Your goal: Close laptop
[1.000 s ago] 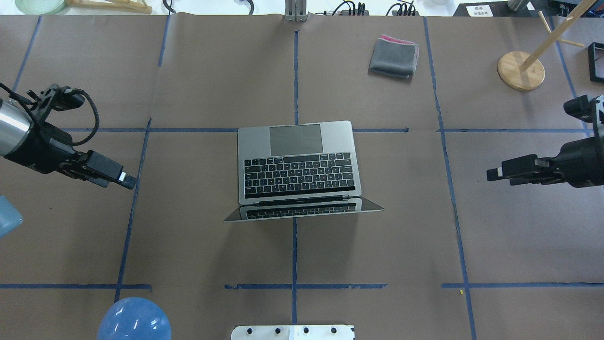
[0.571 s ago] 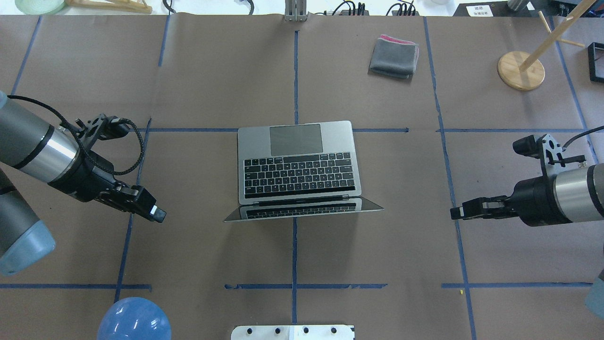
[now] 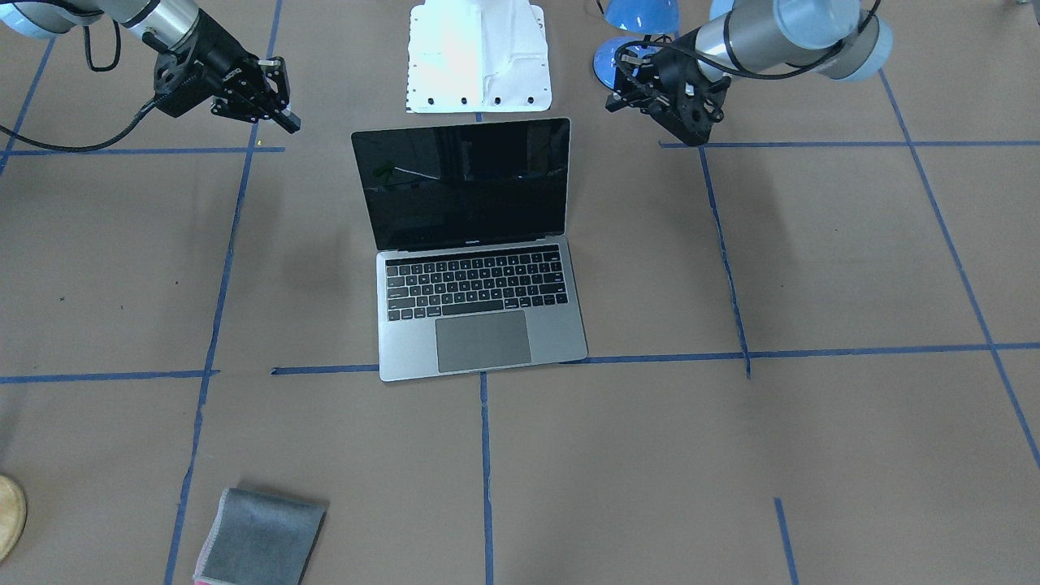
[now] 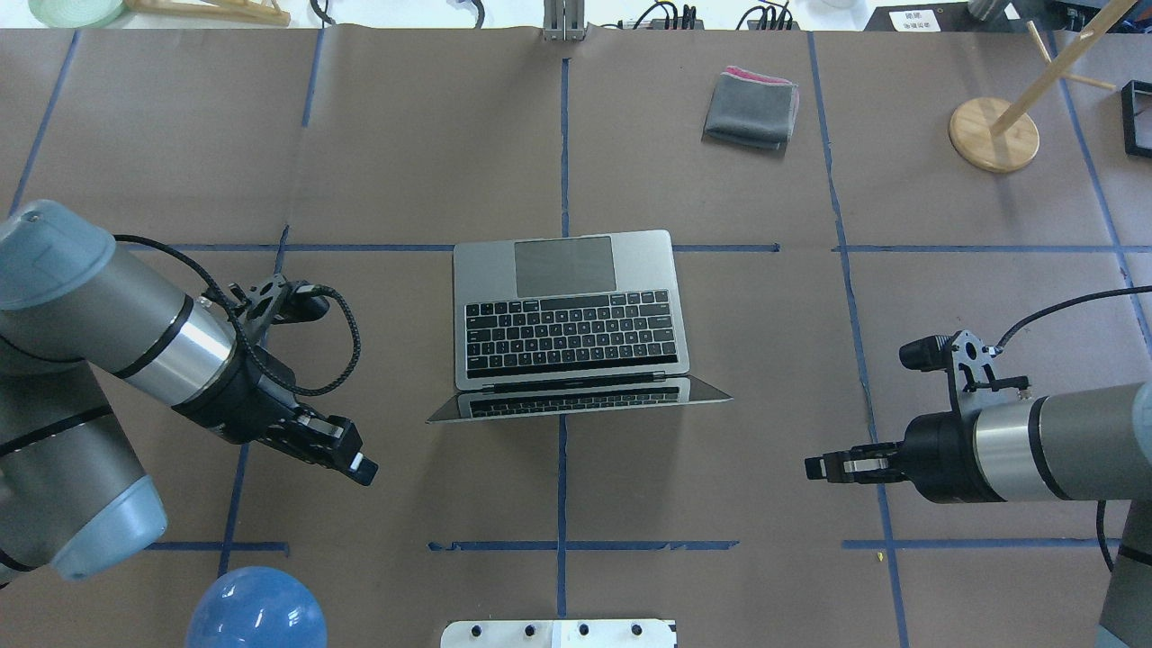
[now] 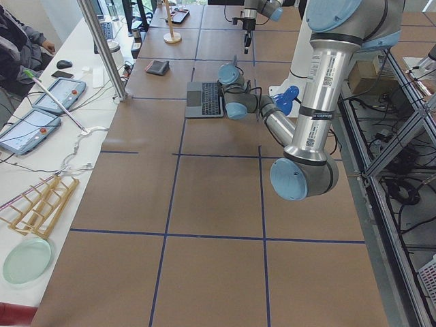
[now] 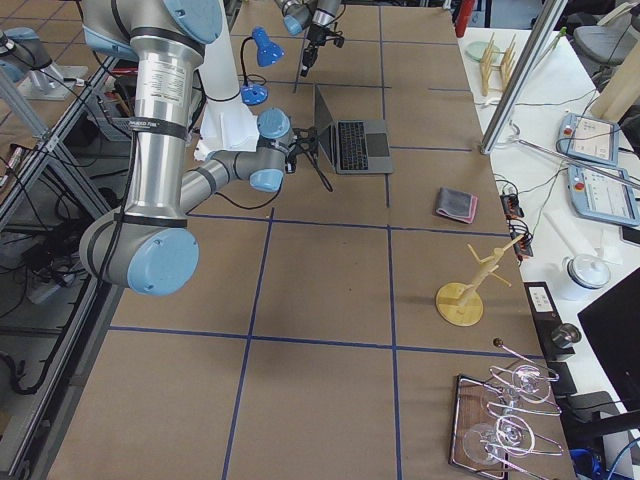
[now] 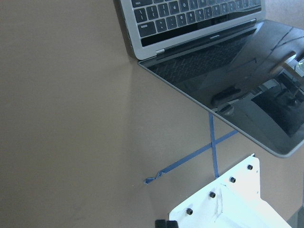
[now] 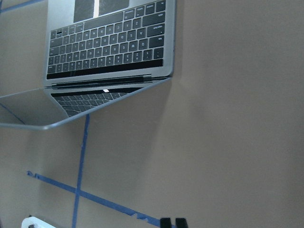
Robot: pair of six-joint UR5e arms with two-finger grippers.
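Both arms have swung in and back toward the robot's base since a second ago. The left gripper [image 4: 360,468] has its fingers pressed together, the right gripper [image 4: 813,468] is still closing, and both hold nothing. The laptop [image 4: 567,306] sits open between them, slightly ahead of both fingertips. Its dark screen leans back toward them, and neither gripper touches it.
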